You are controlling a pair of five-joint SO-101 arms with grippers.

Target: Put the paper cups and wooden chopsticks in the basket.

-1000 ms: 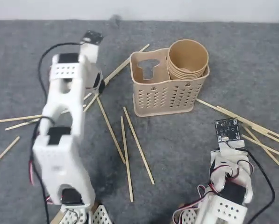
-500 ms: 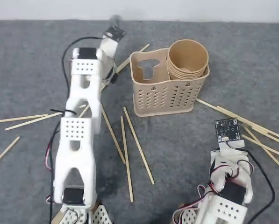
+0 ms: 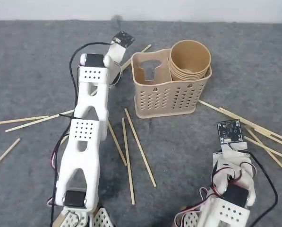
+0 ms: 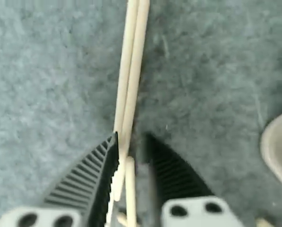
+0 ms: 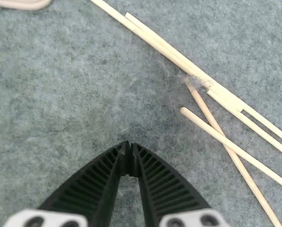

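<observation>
Left claw [image 4: 131, 142] parted astride a chopstick pair [image 4: 131, 71] flat on the tabletop [image 3: 32, 56] at 10 o'clock of the basket [image 3: 164, 97], sticks hugging one jaw: closing off-centre may pinch one and flick the other; right claw [image 5: 129, 144] clenched, empty.

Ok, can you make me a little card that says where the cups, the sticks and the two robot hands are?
paper cups: stacked inside the basket
loose chopsticks: scattered on the grey mat around the basket
left gripper: open, one jaw on each side of a chopstick pair, close beside the basket
right gripper: shut, above bare mat, with more chopsticks lying nearby
</observation>
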